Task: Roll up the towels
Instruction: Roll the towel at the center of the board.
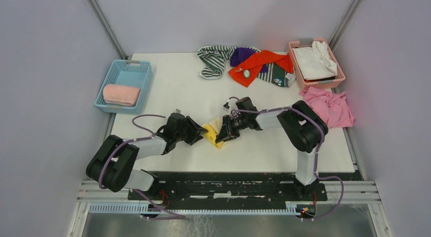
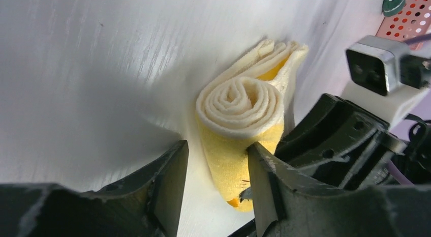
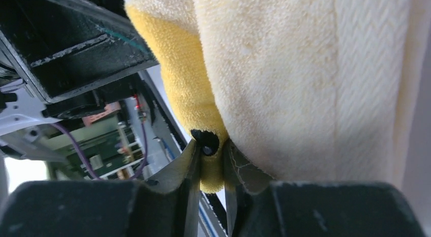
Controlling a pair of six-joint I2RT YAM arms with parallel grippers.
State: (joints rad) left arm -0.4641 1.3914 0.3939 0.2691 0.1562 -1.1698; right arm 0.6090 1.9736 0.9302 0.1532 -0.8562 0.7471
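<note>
White table (image 1: 167, 94); rolled yellow towel (image 2: 239, 102) between parted jaws of left gripper (image 2: 217, 150), its edge pinched in right gripper (image 3: 212, 149).

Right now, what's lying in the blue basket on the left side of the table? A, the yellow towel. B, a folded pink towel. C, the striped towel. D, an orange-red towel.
B: a folded pink towel lies in the blue basket, while the yellow towel is out on the table and the striped towel is in the heap at the far edge.
</note>
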